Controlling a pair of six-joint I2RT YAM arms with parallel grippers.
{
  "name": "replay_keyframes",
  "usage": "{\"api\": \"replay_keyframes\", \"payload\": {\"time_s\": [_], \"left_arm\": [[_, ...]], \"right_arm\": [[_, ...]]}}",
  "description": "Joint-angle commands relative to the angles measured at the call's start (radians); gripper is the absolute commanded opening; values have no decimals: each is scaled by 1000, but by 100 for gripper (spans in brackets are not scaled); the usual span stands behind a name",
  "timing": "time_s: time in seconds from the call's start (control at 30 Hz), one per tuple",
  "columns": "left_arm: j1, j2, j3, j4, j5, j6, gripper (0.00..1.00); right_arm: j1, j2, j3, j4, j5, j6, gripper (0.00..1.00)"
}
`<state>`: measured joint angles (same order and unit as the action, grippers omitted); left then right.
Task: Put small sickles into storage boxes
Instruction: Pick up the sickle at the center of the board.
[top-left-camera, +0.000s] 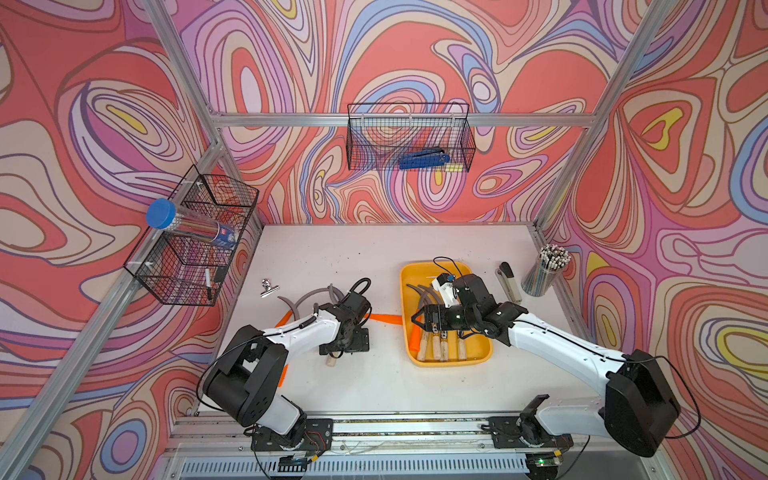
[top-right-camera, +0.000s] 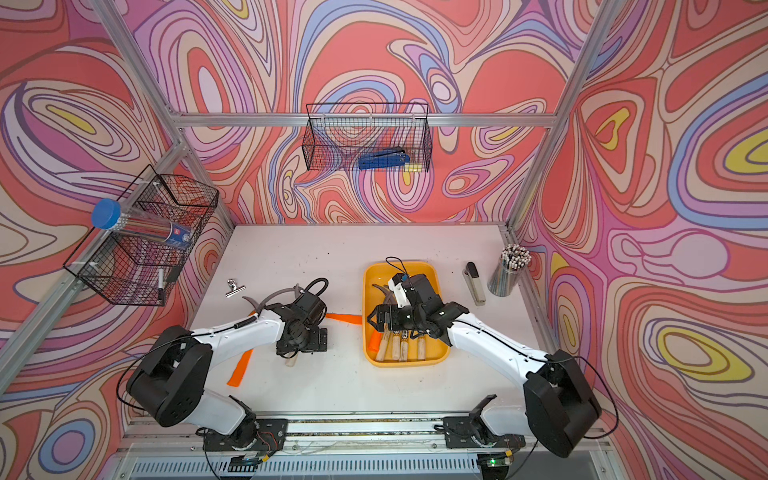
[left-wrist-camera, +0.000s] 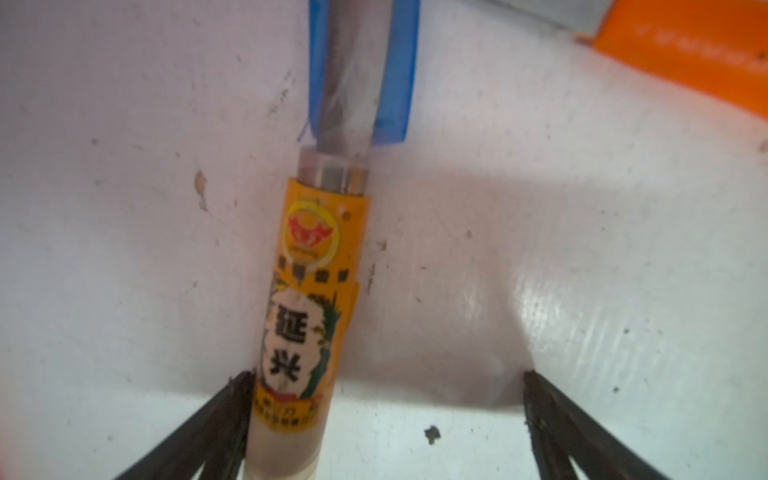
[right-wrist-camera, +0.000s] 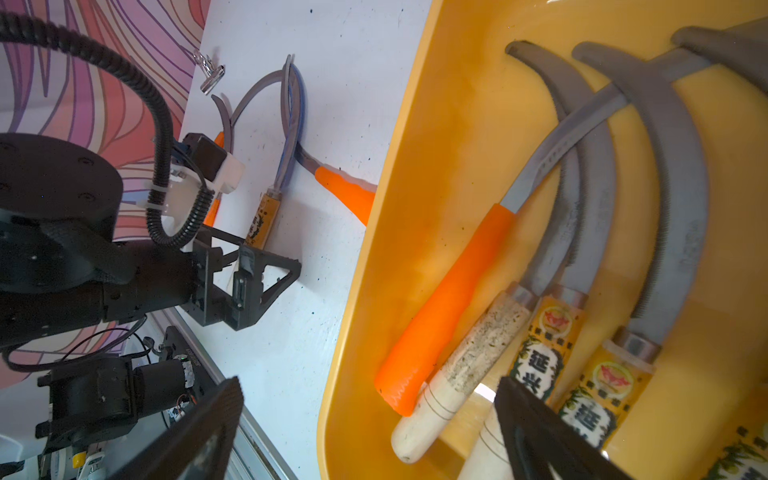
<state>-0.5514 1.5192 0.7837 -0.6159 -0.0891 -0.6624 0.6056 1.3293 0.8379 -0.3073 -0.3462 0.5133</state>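
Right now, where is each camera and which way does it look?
Top views: high in front, looking down on table, both arms, yellow tray.
Left wrist: on left arm, facing down at a wooden-handled sickle inside the open left gripper.
Right wrist: on right arm, facing sickles in the tray; open right gripper and left arm show.
Shared: both wrist views show that sickle.

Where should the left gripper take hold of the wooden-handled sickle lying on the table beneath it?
Grip the wooden-handled sickle on its labelled handle, coming straight down with the open left gripper across it. The handle is straight, round and flat on the table; the blade is thin and curved. The handle lies close to one finger, so probably centre first.
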Motion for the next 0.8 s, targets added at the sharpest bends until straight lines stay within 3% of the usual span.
{"api": "replay_keyframes", "payload": {"time_s": [0.0, 0.2, 0.3, 0.47, 0.5, 0.7, 0.77], "left_arm": [[-8, -18, -17, -121, 11, -15, 100], [-25, -40, -69, -99, 60, -28, 100], [-27, 0, -79, -91, 74, -23, 95], [-60, 60, -97, -46, 77, -43, 80], [-70, 67, -98, -39, 78, -48, 73], [-104, 82, -86, -52, 54, -55, 58], [-104, 77, -86, -55, 54, -55, 47]], "right_arm": [[8, 16, 18, 34, 13, 5, 98], [10, 11, 17, 36, 16, 5, 98], [12, 6, 12, 43, 11, 1, 98], [26, 5, 1, 65, 3, -1, 98], [32, 5, 1, 68, 2, -1, 98], [51, 10, 7, 70, 9, 1, 98], [52, 11, 9, 68, 10, 1, 98]]}}
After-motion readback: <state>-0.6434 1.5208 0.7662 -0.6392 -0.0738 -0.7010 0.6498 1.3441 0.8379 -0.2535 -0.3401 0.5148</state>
